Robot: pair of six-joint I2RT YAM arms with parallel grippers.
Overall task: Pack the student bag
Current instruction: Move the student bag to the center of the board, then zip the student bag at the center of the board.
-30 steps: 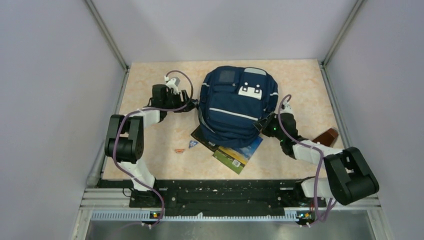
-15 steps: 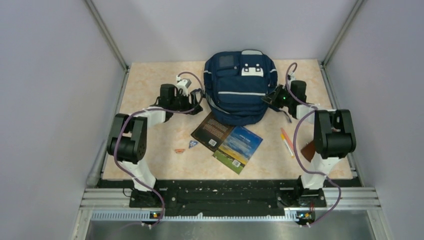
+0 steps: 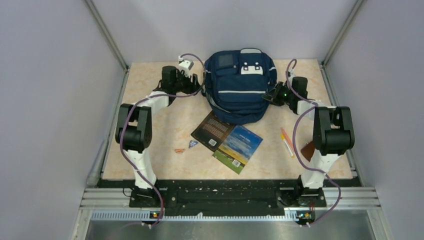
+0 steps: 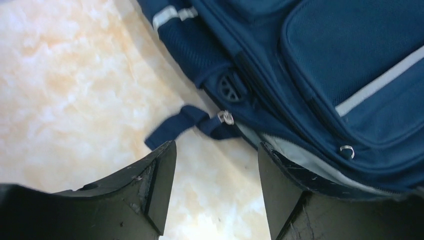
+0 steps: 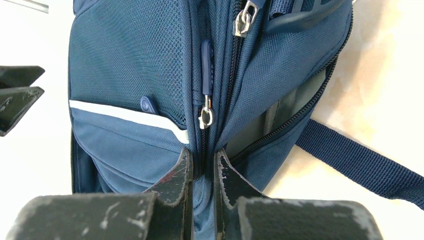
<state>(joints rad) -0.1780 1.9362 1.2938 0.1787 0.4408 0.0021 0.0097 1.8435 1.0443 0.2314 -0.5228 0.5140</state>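
Note:
The navy student bag (image 3: 239,90) lies at the back middle of the table, front pockets up. My left gripper (image 3: 198,86) is open at the bag's left side; in the left wrist view (image 4: 215,155) bare table shows between its fingers, beside a small strap loop (image 4: 187,122) of the bag (image 4: 325,75). My right gripper (image 3: 270,96) is shut on a fold of the bag's right side (image 5: 204,160), pinching fabric by a zipper seam (image 5: 206,107). A dark book (image 3: 212,129) and a landscape-cover book (image 3: 239,147) lie in front of the bag.
A pen (image 3: 287,142) and a brown case (image 3: 309,148) lie at the right, near the right arm. Two small items (image 3: 186,146) lie left of the books. Metal frame posts and grey walls enclose the table (image 3: 150,145).
The bag was dragged to the back of the table, uncovering the books and pen. My right gripper went with it, still pinching. My left gripper moved back along the bag's left side.

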